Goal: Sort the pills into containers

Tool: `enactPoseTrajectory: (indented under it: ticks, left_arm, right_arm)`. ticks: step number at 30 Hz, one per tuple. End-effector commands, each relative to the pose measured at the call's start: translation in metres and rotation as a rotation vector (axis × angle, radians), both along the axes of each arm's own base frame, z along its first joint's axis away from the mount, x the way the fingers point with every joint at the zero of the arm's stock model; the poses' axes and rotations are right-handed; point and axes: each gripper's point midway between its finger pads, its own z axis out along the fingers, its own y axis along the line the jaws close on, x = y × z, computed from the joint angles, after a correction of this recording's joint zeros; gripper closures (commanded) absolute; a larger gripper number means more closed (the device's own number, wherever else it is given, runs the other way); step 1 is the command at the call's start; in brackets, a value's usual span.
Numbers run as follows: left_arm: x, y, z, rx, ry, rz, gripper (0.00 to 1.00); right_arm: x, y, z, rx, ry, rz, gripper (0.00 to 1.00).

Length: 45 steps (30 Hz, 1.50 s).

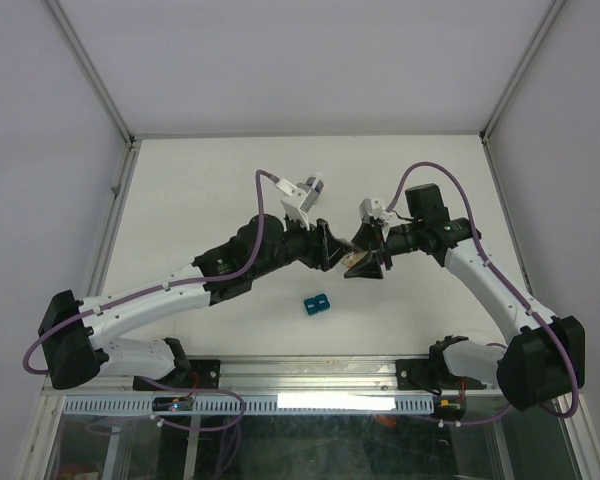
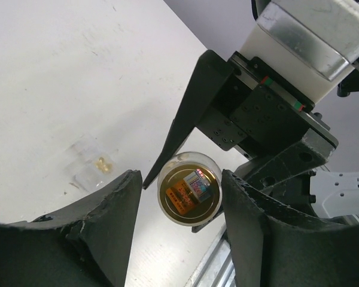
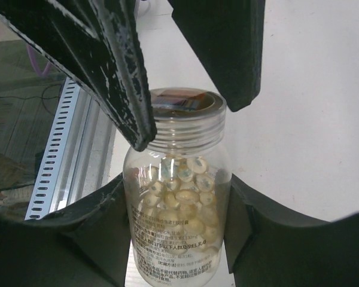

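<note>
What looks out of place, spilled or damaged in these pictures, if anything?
Nothing looks spilled: the bottle in the right gripper has its lid on. One flaw only: the fingers of the left gripper look chipped and rough along their inner edges.

High camera looks down the white table (image 1: 210,190) from its near edge; wrist cameras crowd one clear gold-capped plastic bottle (image 3: 178,227), left cap-on, right side-on.

I'm looking into a robotics lab cell. A white table (image 1: 220,180) sits boxed in by plain white panels (image 1: 300,60) on aluminium posts (image 1: 91,70), with a slotted cable duct (image 1: 120,404) along its near edge.
</note>
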Motion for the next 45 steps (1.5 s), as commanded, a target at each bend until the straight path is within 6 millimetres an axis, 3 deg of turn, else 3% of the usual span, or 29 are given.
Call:
enactPoseTrajectory:
  ticks: [1,6,12,16,19,23,27,28,30,32,35,40,45]
  left_arm:
    - [-0.009,-0.009,0.025,-0.044,-0.039,-0.062,0.46]
    - [-0.014,-0.012,0.023,-0.041,-0.028,-0.091,0.53]
    - [-0.020,-0.015,0.021,-0.036,-0.029,-0.131,0.69]
    - [-0.032,-0.019,0.018,-0.020,-0.072,-0.228,0.75]
    - [-0.054,-0.023,0.014,0.005,-0.253,-0.427,0.83]
    - [-0.080,-0.019,0.007,0.042,-0.501,-0.683,0.86]
    - [-0.086,-0.009,0.003,0.081,-0.764,-0.858,0.89]
    - [-0.082,-0.005,0.005,0.083,-0.805,-0.880,0.85]
    - [-0.071,-0.001,0.014,0.073,-0.832,-0.883,0.59]
    - [-0.055,0.001,0.023,0.082,-0.846,-0.828,0.44]
    - [-0.040,0.003,0.043,0.061,-0.861,-0.700,0.02]
    - [-0.036,0.013,0.068,-0.011,-0.832,-0.562,0.01]
    - [-0.027,0.028,0.068,-0.107,-0.621,-0.383,0.01]
  right_arm:
    - [0.008,0.004,0.023,0.047,-0.081,0.016,1.00]
    - [0.008,0.004,0.023,0.047,-0.080,0.015,1.00]
    - [0.008,0.004,0.023,0.046,-0.078,0.015,1.00]
    - [0.008,0.004,0.023,0.047,-0.078,0.015,1.00]
    - [0.007,0.004,0.024,0.049,-0.081,0.017,1.00]
    - [0.007,0.004,0.025,0.051,-0.081,0.017,1.00]
    - [0.006,0.004,0.024,0.053,-0.076,0.019,1.00]
    - [0.006,0.004,0.025,0.053,-0.078,0.020,1.00]
    - [0.006,0.004,0.025,0.054,-0.080,0.019,1.00]
    - [0.006,0.004,0.026,0.055,-0.082,0.020,1.00]
    - [0.006,0.004,0.026,0.055,-0.083,0.020,1.00]
    - [0.006,0.004,0.026,0.055,-0.083,0.021,1.00]
    - [0.006,0.004,0.025,0.054,-0.083,0.020,1.00]
